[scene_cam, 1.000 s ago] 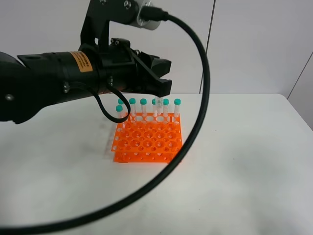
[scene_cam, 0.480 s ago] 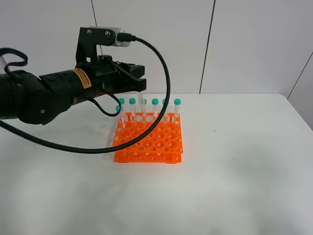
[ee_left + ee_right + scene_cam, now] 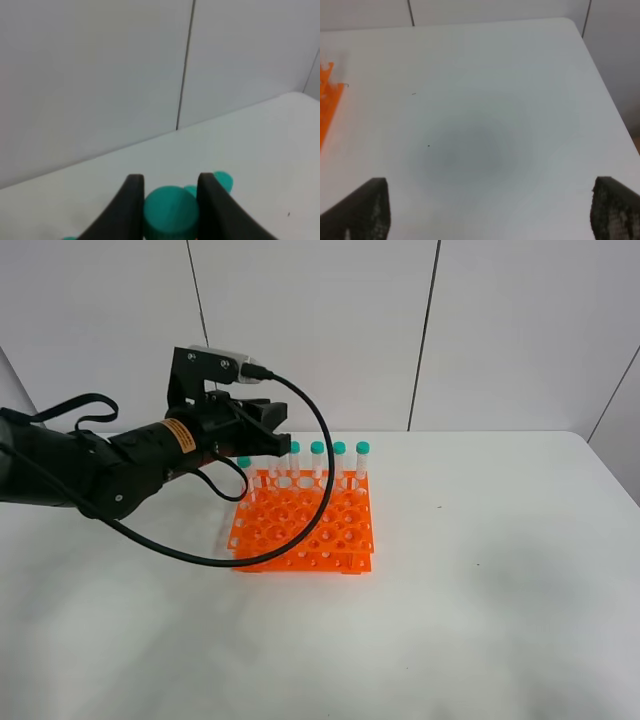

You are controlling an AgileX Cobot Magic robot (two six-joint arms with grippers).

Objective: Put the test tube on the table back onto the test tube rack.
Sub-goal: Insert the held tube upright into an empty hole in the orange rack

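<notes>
The orange test tube rack [image 3: 300, 530] stands on the white table [image 3: 480, 590], with several teal-capped tubes [image 3: 339, 450] upright in its back row. My left gripper [image 3: 272, 443] hovers over the left part of that row. In the left wrist view, the left gripper [image 3: 170, 187] is shut on the teal cap of the test tube [image 3: 171, 212]. More caps [image 3: 222, 180] show just beyond it. The exterior view hides the held tube's cap behind the gripper. My right gripper [image 3: 490, 210] is open over bare table, its fingertips [image 3: 370, 205] far apart.
A black cable [image 3: 320, 490] loops from the left arm across the front of the rack. An orange corner of the rack [image 3: 327, 100] shows at the edge of the right wrist view. Behind the table is a white panelled wall [image 3: 500, 330].
The left arm has drawn back from the camera toward the left and come down over the rack's back row, still shut on the tube. The right gripper has not changed.
</notes>
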